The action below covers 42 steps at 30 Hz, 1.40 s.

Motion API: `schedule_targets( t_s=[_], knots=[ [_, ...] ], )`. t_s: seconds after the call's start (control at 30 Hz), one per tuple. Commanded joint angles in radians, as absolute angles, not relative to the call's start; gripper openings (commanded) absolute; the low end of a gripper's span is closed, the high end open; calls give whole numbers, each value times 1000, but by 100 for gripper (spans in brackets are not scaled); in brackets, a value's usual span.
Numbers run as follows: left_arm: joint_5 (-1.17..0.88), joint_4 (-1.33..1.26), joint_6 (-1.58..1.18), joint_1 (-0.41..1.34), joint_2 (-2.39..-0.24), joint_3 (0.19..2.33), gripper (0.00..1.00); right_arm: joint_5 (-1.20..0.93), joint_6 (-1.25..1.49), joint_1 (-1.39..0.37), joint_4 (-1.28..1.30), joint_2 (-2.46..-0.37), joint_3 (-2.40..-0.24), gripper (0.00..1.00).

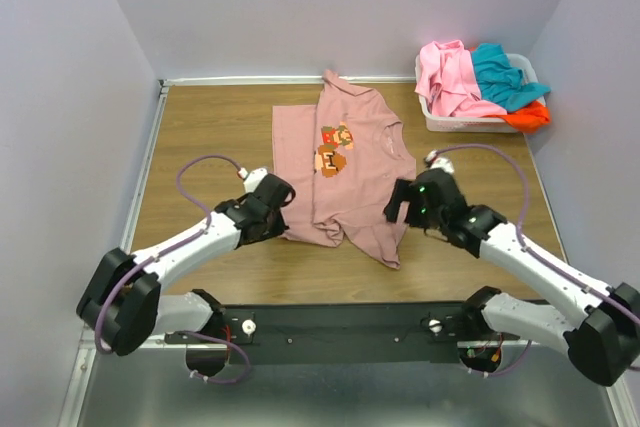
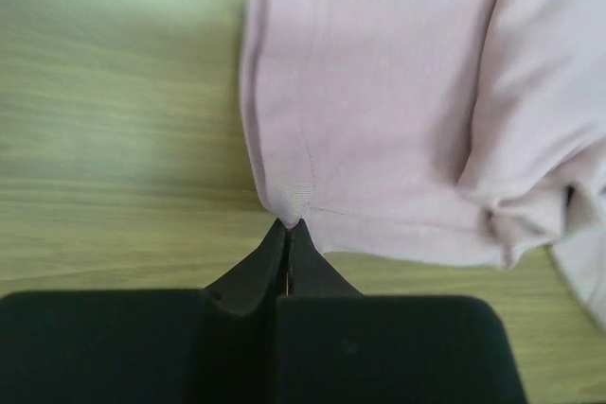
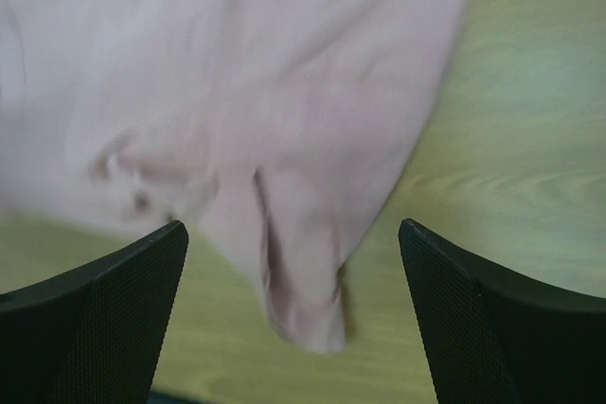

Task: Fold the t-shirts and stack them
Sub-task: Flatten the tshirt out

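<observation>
The mauve-pink t-shirt lies on the table, collar toward the right, its pixel-figure print facing up. Its left side is folded in, giving a straight left edge, and the near edge is rumpled.

The left gripper sits at the shirt's near left corner. In the left wrist view its jaws are pressed together, and the corner of the hem puckers right at their tips, so it is pinching the cloth there. The rest of the shirt spreads away from the tips.

The right gripper is at the shirt's near right side, jaws spread wide. From the right wrist the pointed near corner of the shirt hangs between the two fingers, touching neither.

Beyond the shirt's collar, and apart from it, a white basket holds a bright pink tee, a teal tee and an orange-red tee.
</observation>
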<state>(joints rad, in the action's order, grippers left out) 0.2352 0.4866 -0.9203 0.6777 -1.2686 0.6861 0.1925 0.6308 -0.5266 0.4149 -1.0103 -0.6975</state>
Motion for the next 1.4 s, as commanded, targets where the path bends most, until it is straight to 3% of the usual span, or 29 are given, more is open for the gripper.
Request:
schedule_targets(
  t_s=[0.0,0.2,0.43,0.53,0.67,0.93,1.03,1.13,1.17,1.23,1.37],
  knots=[
    [359,522,-894,582,-1171,701,0,170,643,-767,567,-1072,-655,98],
    [333,488,-865,557,-1094,661,0,265,701,-1017,589,-1216,-649,97],
    [311,465,-862,557,-1060,638,0,322,726,-1137,594,-1393,-689,92],
    [301,456,-862,557,-1055,629,0,371,750,-1155,594,-1445,-715,91],
    [295,445,-865,557,-1035,618,0,449,798,-1157,594,-1485,-733,78],
    [310,448,-876,557,-1009,614,0,569,913,-1152,664,-1509,-750,70],
    [313,453,-877,557,-1014,615,0,594,943,-1132,695,-1508,-736,60],
    [318,453,-877,557,-1017,617,0,588,933,-1114,698,-1496,-727,42],
    [321,449,-879,557,-1017,617,0,595,931,-1111,698,-1490,-727,20],
    [330,442,-879,557,-1023,620,0,607,922,-1101,699,-1483,-733,0],
    [356,411,-850,545,-1057,672,0,660,890,-1007,699,-1437,-761,1]
  ],
)
